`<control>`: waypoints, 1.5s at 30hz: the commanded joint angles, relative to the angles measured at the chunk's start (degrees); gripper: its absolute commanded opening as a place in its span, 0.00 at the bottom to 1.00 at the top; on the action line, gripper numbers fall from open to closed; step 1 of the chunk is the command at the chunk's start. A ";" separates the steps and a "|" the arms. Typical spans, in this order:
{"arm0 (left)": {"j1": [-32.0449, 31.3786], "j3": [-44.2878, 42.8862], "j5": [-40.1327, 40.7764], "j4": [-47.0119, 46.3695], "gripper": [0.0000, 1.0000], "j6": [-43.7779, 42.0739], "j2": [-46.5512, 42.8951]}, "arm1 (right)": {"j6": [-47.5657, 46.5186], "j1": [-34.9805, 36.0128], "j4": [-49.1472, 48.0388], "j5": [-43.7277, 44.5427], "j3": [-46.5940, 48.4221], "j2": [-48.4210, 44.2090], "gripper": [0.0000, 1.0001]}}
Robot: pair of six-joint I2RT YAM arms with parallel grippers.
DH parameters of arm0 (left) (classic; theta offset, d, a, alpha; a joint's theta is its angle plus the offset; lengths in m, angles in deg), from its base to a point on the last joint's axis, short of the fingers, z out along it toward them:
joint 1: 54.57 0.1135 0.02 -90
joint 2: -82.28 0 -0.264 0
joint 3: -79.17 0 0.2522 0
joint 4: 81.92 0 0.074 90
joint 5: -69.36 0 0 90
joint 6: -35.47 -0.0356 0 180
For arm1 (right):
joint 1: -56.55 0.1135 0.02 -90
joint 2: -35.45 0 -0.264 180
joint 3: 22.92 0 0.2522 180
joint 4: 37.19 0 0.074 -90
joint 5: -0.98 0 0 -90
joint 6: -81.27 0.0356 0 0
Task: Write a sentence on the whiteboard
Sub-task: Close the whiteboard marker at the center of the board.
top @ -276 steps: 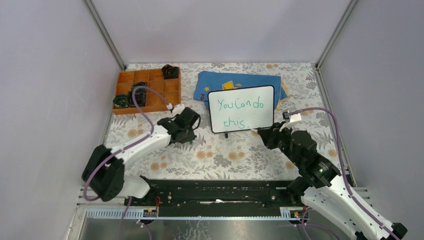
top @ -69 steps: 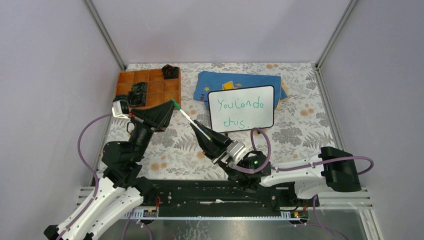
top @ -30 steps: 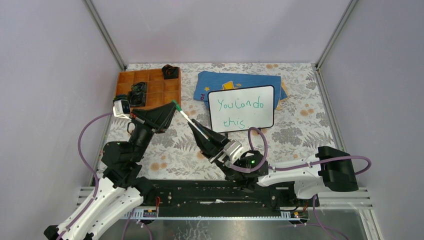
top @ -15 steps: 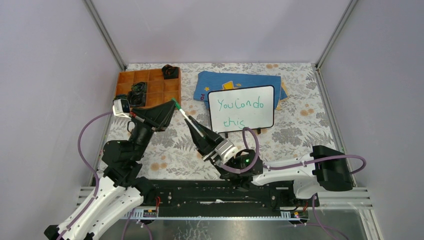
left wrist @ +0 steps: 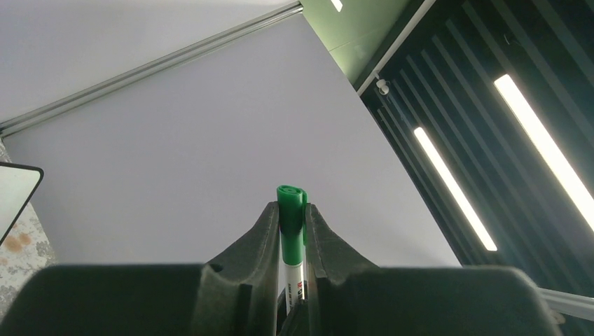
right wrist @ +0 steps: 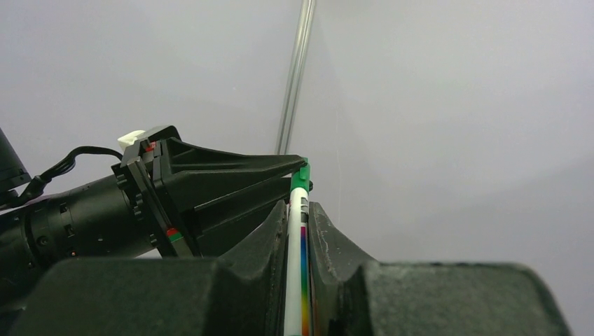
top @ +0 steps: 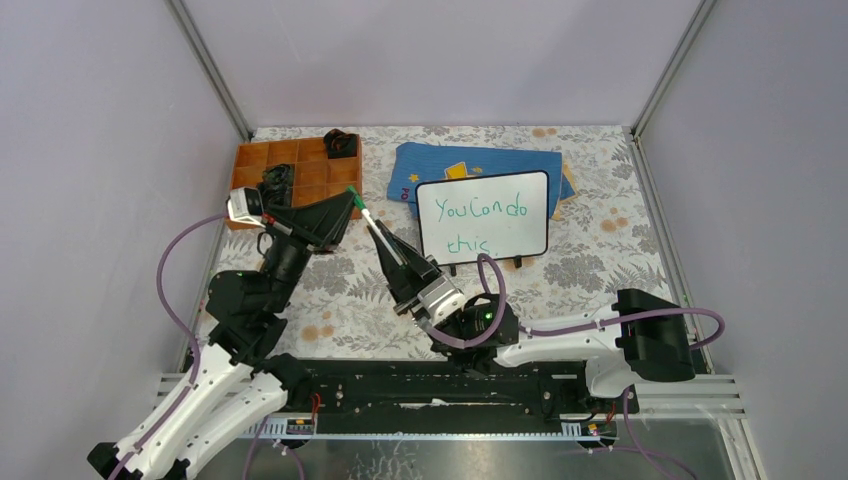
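The whiteboard (top: 520, 235) stands propped at the table's middle back, and its corner shows in the left wrist view (left wrist: 12, 192). On it is the sentence (top: 485, 212) in green, "You can do this", in two lines. A white marker (top: 370, 222) with a green cap (top: 353, 199) is held in the air left of the board. My left gripper (top: 349, 201) is shut on the cap (left wrist: 291, 213). My right gripper (top: 381, 235) is shut on the marker's body (right wrist: 297, 266), tip to tip with the left gripper (right wrist: 210, 175).
An orange compartment tray (top: 300, 205) with black parts (top: 340, 142) sits at the back left. A blue cloth (top: 470, 160) with yellow print lies behind the board. Grey walls enclose the table on three sides.
Earlier the right gripper was at the board's lower edge and the left lay low on the table. Since then both hold the marker in the air; over the last second they shifted slightly towards the back.
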 commanded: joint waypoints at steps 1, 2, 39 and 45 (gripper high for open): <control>-0.31 -1.14 -7.62 -0.90 0.00 -0.75 1.86 | 0.03 -1.28 -7.40 -2.17 2.66 -0.15 0.00; -0.39 -1.13 -7.82 -1.14 0.00 -0.63 2.08 | 0.59 -1.58 -7.41 -2.31 2.66 -0.22 0.00; -4.33 -6.52 -8.56 -2.79 0.00 -10.23 9.09 | 37.97 -10.50 -3.45 1.64 -5.13 -7.39 0.00; -4.35 -6.76 -5.85 -1.37 0.00 -10.79 7.91 | 38.03 -10.55 -4.13 0.36 -5.64 -7.63 0.00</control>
